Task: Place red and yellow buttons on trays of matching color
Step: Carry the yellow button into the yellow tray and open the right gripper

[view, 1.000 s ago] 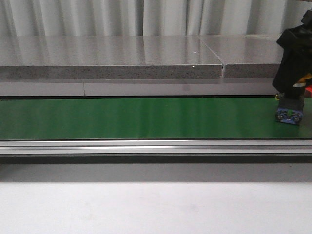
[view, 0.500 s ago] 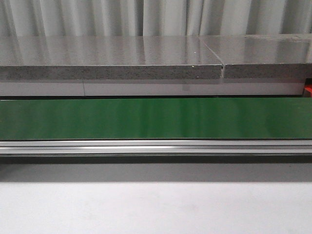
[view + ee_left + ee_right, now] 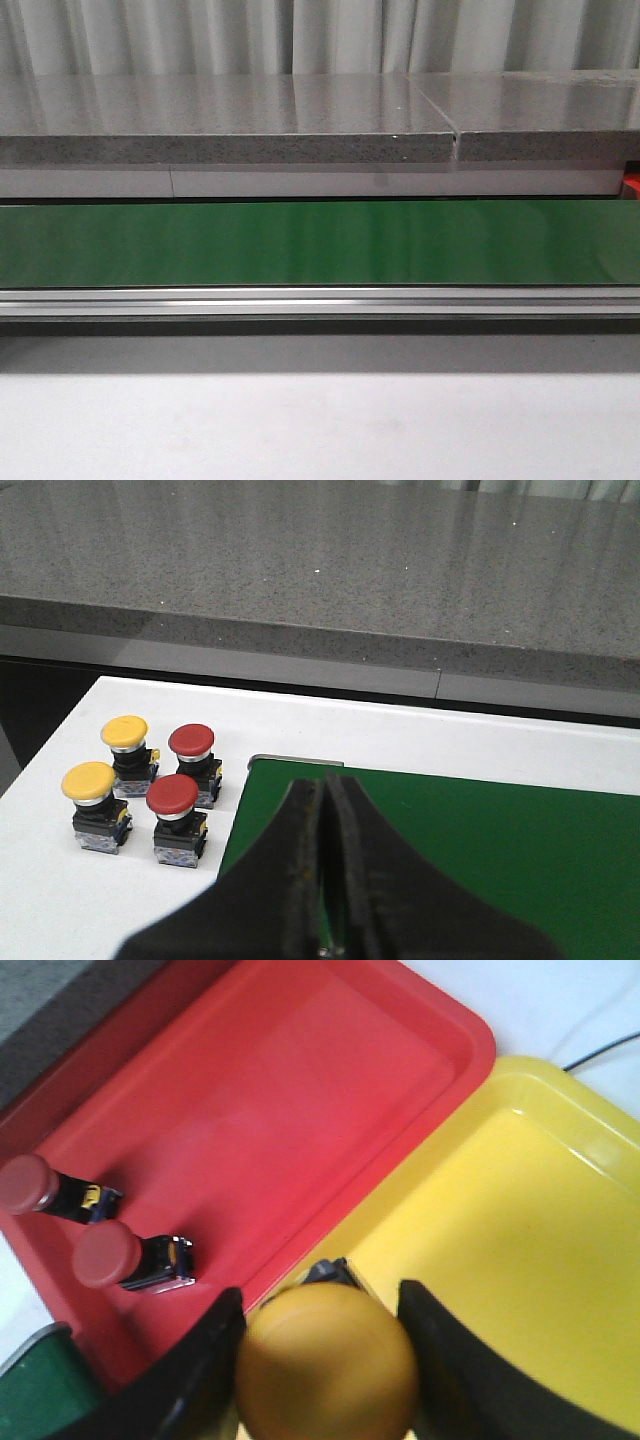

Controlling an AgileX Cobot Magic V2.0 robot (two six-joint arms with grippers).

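Observation:
In the right wrist view my right gripper is shut on a yellow button, its cap filling the gap between the fingers. It hangs over the yellow tray, close to that tray's edge beside the red tray. Two red buttons stand upright in the red tray. In the left wrist view my left gripper is shut and holds nothing, over the end of the green belt. Beside it, on the white table, stand two yellow buttons and two red buttons. Neither gripper shows in the front view.
A grey stone shelf runs behind the green belt, and a metal rail runs along the belt's front. A sliver of the red tray shows at the right edge. A dark cable lies beyond the yellow tray.
Earlier my right arm held a button at the right edge of the front view. It has since moved out of that view to the right.

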